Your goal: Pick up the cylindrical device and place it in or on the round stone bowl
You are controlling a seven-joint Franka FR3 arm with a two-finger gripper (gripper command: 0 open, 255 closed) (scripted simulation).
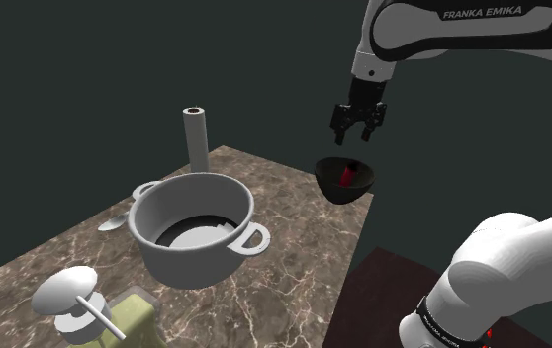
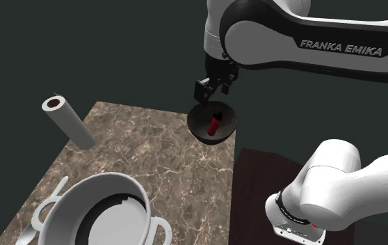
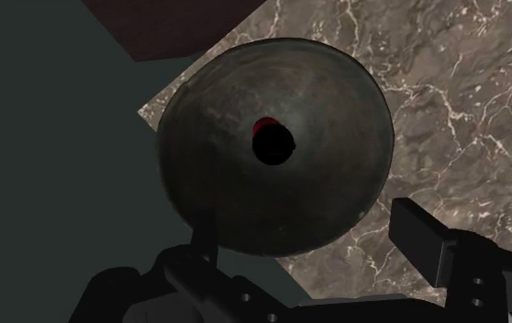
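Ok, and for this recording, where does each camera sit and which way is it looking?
Shoulder view: beside the stand, looking down across the marble counter at the dark bowl; white arm and open gripper show.
Second exterior view: similar side, nearer the arm, looking down on the bowl; arm and gripper show.
Wrist view: on the hand, looking straight down into the bowl; black fingers show.
Shared: all three see the red device inside the bowl; both exterior views see the grey pot.
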